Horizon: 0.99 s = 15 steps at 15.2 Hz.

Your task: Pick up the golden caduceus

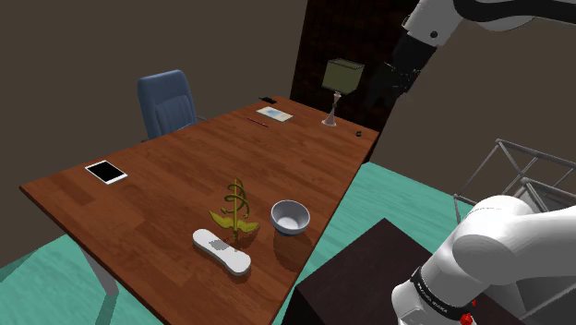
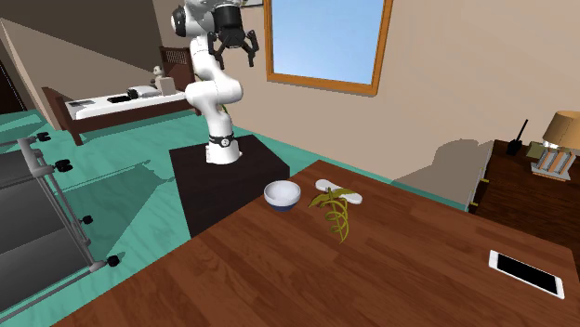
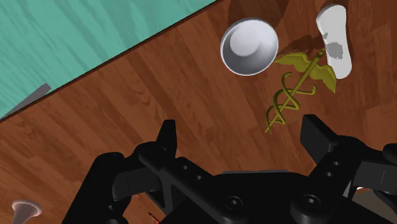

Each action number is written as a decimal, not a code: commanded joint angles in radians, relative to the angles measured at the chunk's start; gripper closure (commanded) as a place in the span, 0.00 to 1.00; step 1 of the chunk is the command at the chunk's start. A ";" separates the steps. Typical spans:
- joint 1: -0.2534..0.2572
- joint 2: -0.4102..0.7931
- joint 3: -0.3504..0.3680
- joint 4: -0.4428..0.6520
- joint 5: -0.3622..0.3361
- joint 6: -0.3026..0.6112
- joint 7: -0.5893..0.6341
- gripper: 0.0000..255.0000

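Hovering high over the tabletop [image 1: 166, 185], the tool [image 3: 242, 127] gapes wide, empty. Golden caduceus [image 3: 298, 89] rests beside a pale bowl [image 3: 249, 46] (thin, stiff, likely light and fiddly); pinch its central staff.

Near the frame's middle a golden caduceus [image 1: 235, 208] sits on the wooden desk [image 1: 157, 198], with a white bowl [image 1: 290, 218] just to its right and a white remote [image 1: 222, 252] just below it. A tablet [image 1: 106, 172] lies at the left, and a blue chair [image 1: 169, 102] and a lamp [image 1: 341, 88] are toward the top. The gripper [image 1: 395, 78] hangs at the upper right, beside the lamp.
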 commanded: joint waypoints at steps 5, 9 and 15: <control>0.012 0.073 0.020 -0.061 0.030 0.120 0.022 0.00; 0.026 0.167 0.040 -0.103 0.061 0.242 0.040 0.00; 0.050 0.341 0.069 -0.126 0.106 0.423 0.061 0.00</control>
